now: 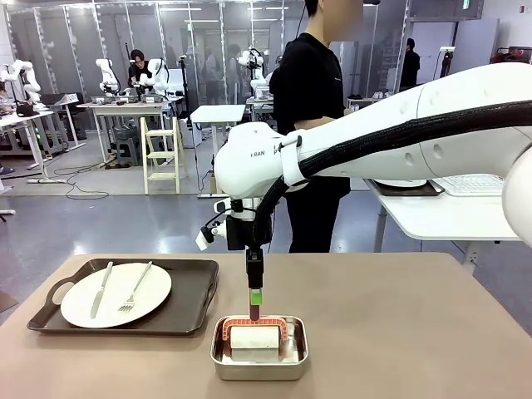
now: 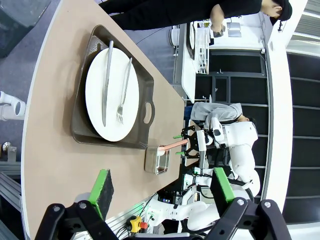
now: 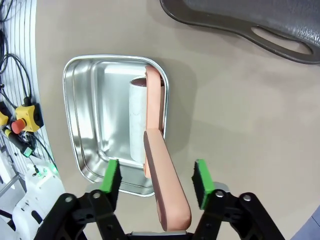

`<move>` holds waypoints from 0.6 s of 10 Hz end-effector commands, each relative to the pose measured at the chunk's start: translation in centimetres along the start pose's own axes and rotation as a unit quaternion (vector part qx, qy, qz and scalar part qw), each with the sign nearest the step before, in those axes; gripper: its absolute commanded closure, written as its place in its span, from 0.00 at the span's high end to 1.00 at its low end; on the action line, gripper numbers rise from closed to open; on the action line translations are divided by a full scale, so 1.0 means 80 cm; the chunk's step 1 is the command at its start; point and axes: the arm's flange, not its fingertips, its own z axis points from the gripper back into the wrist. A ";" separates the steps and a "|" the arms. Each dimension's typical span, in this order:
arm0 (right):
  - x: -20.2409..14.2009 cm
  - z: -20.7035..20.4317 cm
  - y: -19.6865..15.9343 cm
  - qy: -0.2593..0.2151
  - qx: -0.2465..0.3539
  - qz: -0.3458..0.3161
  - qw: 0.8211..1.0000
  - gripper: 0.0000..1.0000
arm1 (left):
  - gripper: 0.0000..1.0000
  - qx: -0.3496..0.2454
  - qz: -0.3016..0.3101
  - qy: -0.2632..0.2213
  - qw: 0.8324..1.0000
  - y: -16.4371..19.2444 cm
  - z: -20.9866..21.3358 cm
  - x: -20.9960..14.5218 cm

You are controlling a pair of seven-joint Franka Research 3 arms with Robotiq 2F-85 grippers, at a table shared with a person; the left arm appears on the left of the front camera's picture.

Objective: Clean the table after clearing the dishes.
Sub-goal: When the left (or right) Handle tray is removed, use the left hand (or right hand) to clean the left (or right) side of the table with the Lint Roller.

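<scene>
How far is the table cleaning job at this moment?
Done: nothing visible; the plate, knife and fork lie on the tray, on the table. In hand: the right gripper stands open around the pink-handled tool in the steel pan, pads apart from it. To do: grip the tool, clear the dishes, wipe the table.

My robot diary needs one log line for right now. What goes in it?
right gripper: open, straddling pink handle of roller in steel pan | left gripper: open, empty | plate: on tray on table
</scene>
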 end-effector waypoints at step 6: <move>0.001 -0.006 0.007 0.000 -0.009 -0.008 1.000 0.05 | 1.00 -0.004 -0.002 -0.006 1.000 0.000 0.002 -0.001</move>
